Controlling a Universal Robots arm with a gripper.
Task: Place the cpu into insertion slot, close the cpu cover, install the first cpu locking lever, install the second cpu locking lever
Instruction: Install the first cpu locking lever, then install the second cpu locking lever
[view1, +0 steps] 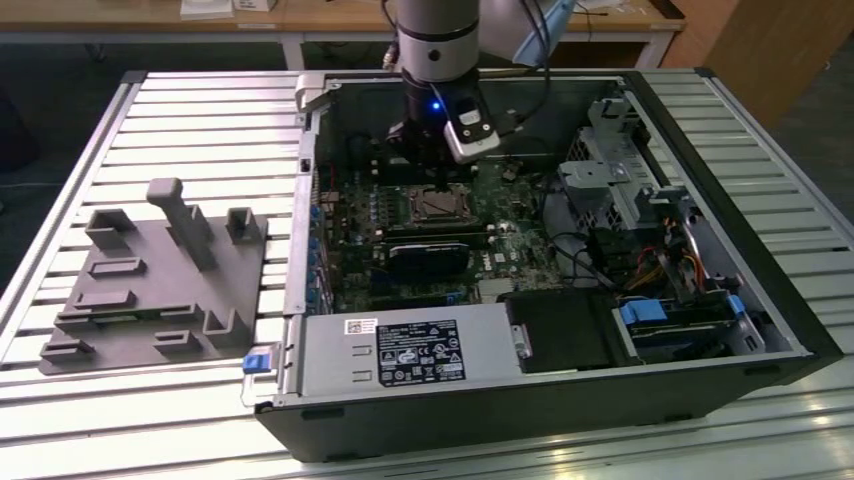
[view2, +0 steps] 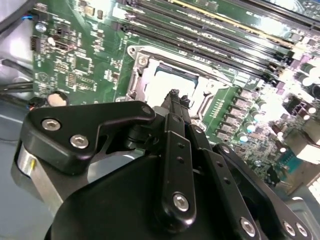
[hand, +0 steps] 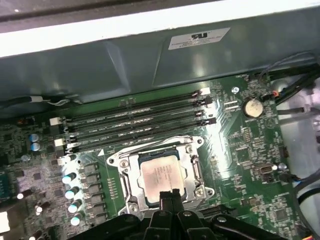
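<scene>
Silver-beige, the cpu (hand: 161, 175) already lies seated in the insertion slot (hand: 131, 186) at lower centre of the first wrist view with the cpu cover (hand: 191, 162) apparently down around it, while the gripper (hand: 170, 196), fingers pressed together and empty, hovers at its edge; both levers look unfinished.

Silver-beige cpu (hand: 161, 175), silver cpu cover (hand: 195, 172), green board (hand: 240, 150), black hand (hand: 170, 197).

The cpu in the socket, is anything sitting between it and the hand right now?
Nothing visible does. In the first wrist view the cpu lies flat in the insertion slot, its pale face bare, and the hand hangs at its edge, with no cable or part between them.
</scene>
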